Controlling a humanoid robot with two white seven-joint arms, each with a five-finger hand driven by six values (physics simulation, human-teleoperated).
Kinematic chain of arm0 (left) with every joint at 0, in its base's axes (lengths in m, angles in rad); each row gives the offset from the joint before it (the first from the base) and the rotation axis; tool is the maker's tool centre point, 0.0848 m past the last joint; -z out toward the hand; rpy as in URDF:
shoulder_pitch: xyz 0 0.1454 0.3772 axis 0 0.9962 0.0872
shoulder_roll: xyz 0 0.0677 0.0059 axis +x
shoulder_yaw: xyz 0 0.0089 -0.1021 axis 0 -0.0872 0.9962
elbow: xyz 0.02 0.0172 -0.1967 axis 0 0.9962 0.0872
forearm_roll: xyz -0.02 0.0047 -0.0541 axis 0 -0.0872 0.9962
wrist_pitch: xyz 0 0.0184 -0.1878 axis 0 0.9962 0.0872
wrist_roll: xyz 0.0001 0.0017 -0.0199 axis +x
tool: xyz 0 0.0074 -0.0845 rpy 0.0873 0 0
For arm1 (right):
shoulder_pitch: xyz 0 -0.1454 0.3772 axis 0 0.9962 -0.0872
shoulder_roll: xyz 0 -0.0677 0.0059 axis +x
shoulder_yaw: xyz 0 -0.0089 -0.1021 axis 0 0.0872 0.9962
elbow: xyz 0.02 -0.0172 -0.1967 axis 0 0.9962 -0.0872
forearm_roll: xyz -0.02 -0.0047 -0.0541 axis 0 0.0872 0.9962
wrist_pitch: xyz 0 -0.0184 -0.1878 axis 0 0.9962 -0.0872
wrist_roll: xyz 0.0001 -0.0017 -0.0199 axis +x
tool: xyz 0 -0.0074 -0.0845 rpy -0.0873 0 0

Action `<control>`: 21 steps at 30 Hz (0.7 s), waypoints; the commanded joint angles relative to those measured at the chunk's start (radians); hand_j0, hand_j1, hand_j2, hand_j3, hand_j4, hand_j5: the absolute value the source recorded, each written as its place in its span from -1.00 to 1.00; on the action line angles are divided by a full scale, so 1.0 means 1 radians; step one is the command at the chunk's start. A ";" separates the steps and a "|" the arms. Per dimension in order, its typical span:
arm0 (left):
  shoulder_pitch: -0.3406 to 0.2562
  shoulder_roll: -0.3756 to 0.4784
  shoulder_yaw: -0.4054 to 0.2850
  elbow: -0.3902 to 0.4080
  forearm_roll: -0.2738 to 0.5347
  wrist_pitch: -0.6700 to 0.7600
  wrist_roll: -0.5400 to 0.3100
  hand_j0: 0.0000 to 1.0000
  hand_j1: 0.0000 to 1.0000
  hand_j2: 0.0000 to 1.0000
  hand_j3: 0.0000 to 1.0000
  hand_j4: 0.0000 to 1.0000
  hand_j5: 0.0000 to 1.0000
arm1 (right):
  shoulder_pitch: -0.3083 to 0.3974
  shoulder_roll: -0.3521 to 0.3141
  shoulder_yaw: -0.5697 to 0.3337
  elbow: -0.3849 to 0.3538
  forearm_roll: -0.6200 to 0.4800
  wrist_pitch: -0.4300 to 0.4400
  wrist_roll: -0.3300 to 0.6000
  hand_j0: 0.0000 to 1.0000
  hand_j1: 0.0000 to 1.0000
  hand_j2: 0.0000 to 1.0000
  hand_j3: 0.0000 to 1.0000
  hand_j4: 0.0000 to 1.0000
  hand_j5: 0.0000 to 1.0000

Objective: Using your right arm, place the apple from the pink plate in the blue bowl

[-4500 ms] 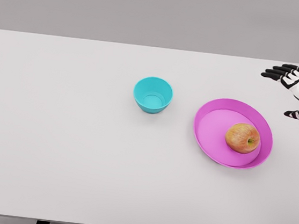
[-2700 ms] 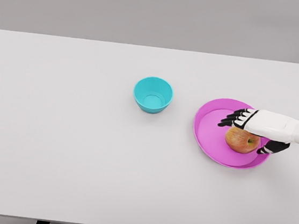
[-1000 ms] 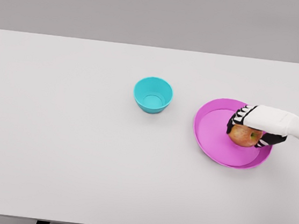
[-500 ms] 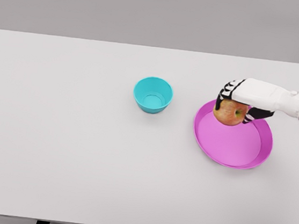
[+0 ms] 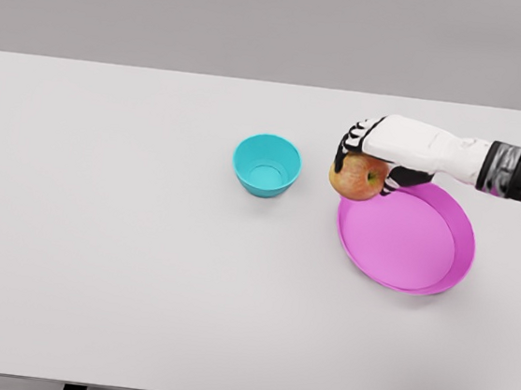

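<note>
Head view: right hand (image 5: 370,156) fingers curled tight around apple (image 5: 357,178), held above table (image 5: 96,233) between blue bowl (image 5: 266,165) and pink plate (image 5: 406,235), at plate's left rim.

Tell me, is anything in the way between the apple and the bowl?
No, nothing visible is. The right hand holds the apple up off the plate, just right of the bowl. Between them lies only bare table, and the bowl looks empty.
</note>
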 commanded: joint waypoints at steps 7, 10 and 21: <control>0.000 0.000 0.000 0.000 -0.001 0.000 0.000 1.00 1.00 1.00 1.00 1.00 1.00 | -0.011 0.087 -0.002 0.046 0.017 0.003 -0.001 -0.12 -0.12 -0.12 -0.12 -0.12 -0.12; 0.000 0.000 0.000 0.000 -0.001 0.000 0.000 1.00 1.00 1.00 1.00 1.00 1.00 | -0.023 0.105 -0.001 0.060 0.020 0.003 -0.001 -0.12 -0.12 -0.12 -0.12 -0.12 -0.12; 0.000 0.000 0.000 0.000 -0.001 0.000 0.000 1.00 1.00 1.00 1.00 1.00 1.00 | -0.044 0.184 -0.001 0.120 0.046 0.003 -0.001 -0.12 -0.12 -0.12 -0.12 -0.12 -0.12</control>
